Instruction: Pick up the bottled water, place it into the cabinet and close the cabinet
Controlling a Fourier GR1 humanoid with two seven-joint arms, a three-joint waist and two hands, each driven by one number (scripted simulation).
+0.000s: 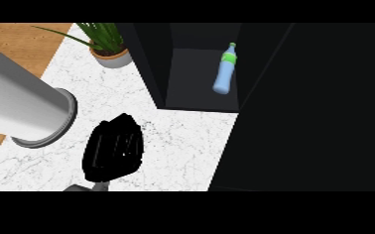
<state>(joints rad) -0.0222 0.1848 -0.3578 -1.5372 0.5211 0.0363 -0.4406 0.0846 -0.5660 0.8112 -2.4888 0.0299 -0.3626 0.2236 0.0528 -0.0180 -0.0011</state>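
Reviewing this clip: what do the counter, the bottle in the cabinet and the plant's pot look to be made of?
Counter: white with grey veins, likely marble or a look-alike. Bottle: pale blue with a green cap, probably clear plastic. Pot: grey with a terracotta-coloured rim, perhaps ceramic; hard to tell.

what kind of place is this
Probably a kitchen counter: a white marble countertop, a dark cabinet standing open with a water bottle inside, and a potted plant.

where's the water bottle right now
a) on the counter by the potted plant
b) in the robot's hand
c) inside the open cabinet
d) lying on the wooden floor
c: the water bottle stands on the dark shelf inside the open cabinet, untouched by any hand.
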